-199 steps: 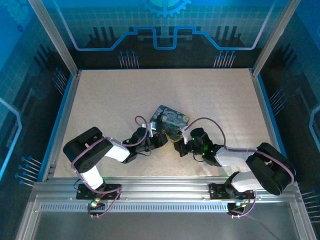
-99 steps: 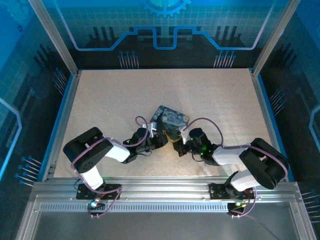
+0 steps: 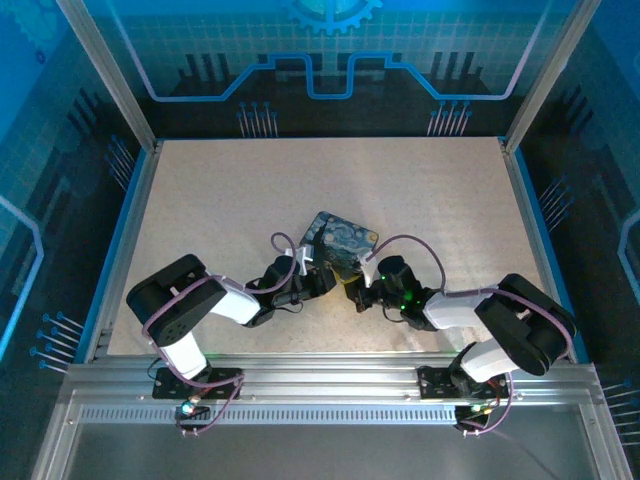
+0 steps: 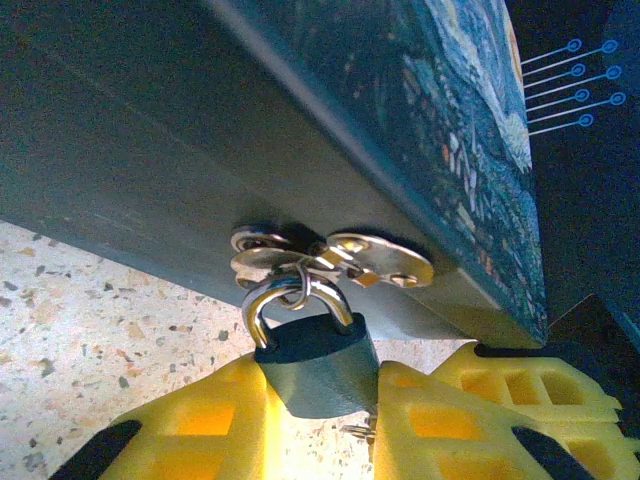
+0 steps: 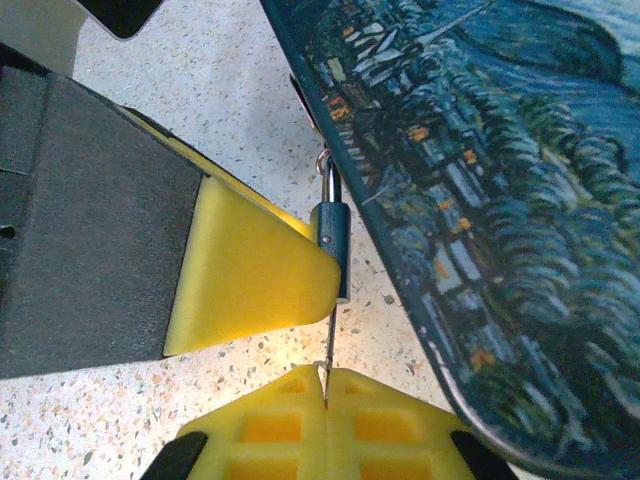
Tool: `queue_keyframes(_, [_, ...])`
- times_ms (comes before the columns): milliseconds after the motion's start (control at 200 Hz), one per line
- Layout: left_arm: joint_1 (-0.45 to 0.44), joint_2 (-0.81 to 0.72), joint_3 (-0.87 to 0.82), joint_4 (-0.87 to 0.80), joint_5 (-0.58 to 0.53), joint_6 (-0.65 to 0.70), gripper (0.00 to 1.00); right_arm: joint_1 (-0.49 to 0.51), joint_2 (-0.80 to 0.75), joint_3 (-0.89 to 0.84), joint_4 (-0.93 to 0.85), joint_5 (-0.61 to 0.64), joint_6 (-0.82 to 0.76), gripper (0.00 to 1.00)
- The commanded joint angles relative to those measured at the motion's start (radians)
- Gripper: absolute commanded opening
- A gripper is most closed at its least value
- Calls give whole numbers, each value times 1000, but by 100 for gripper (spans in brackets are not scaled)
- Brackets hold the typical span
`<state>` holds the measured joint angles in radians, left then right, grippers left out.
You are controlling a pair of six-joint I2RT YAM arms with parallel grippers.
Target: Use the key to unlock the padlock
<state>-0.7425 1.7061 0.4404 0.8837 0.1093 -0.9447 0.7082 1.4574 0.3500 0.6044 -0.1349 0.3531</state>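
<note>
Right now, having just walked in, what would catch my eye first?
The painted tin, a swirling night sky, sits in the middle of the table. A small padlock hangs from the clasp on its side, clamped by the left gripper. The right gripper holds a thin key up to the padlock's underside.

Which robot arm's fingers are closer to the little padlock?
Left. The left fingers squeeze the padlock from both sides. The right fingers sit just below it, pinching the key that reaches up to its bottom.

Tin [image 3: 340, 241] crowds padlock [image 4: 315, 365]; far table [image 3: 330, 180] open.
</note>
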Motion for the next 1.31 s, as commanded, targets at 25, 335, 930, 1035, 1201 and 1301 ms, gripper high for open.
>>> queue_keyframes(25, [-9,-32,19,19,14,-15,25,10,14,15,53,-1,-22,0])
queue_keyframes(335, [-11,-40,20,14,13,-19,25,11,26,7,84,1,-23,0])
queue_keyframes(930, [-31,-46,43,-4,18,-37,25,8,55,-34,310,78,-23,0])
queue_keyframes(1035, [-37,-48,49,-5,19,-40,25,8,67,-40,364,87,-36,0])
queue_keyframes(1201, [-46,-53,55,-19,15,-39,25,5,84,-29,426,95,-56,0])
queue_keyframes(1301, [-50,-53,58,-18,13,-40,25,-3,103,-9,442,82,-54,1])
